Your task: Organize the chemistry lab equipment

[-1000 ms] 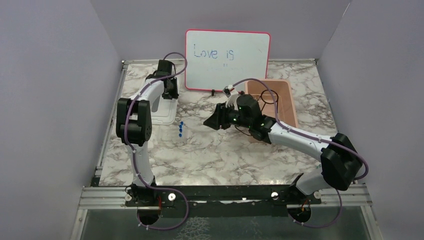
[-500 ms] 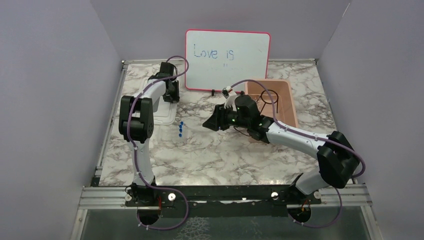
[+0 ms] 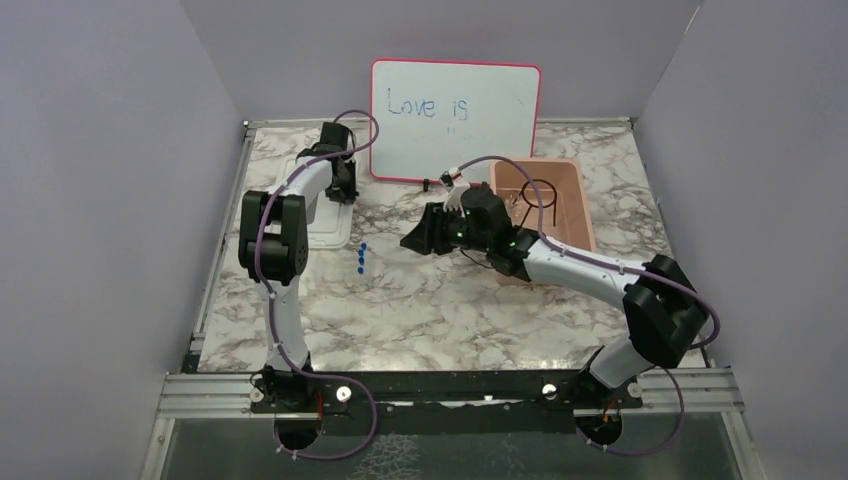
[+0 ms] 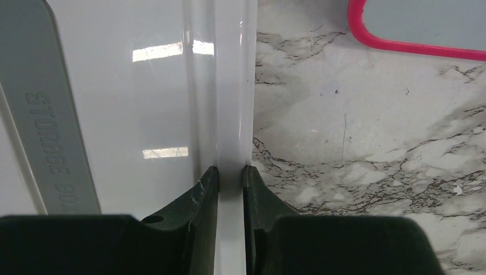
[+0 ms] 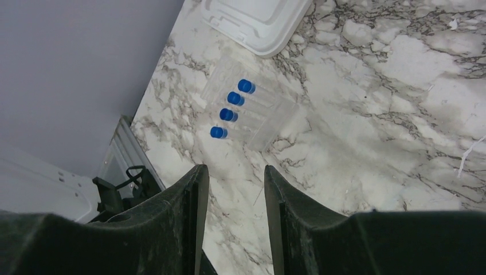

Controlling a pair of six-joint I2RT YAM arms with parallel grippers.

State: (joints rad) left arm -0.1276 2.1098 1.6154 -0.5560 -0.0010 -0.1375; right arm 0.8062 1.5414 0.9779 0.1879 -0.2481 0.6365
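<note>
Several clear blue-capped tubes lie side by side on the marble left of centre; the right wrist view shows them ahead of my right gripper. My right gripper is open and empty, above the table right of the tubes. A black wire ring with stem stands in the pink tub. My left gripper is shut on the right rim of the white lid at the back left. Tweezers, rods and the red-yellow stick are not visible.
The pink-framed whiteboard reading "Love is" stands at the back. The white lid lies by the left edge. A small black clip sits in front of the board. Grey walls enclose the table on three sides.
My right gripper has moved only slightly left. My left gripper shifted slightly toward the front on the lid's rim between the first two frames, then stayed.
</note>
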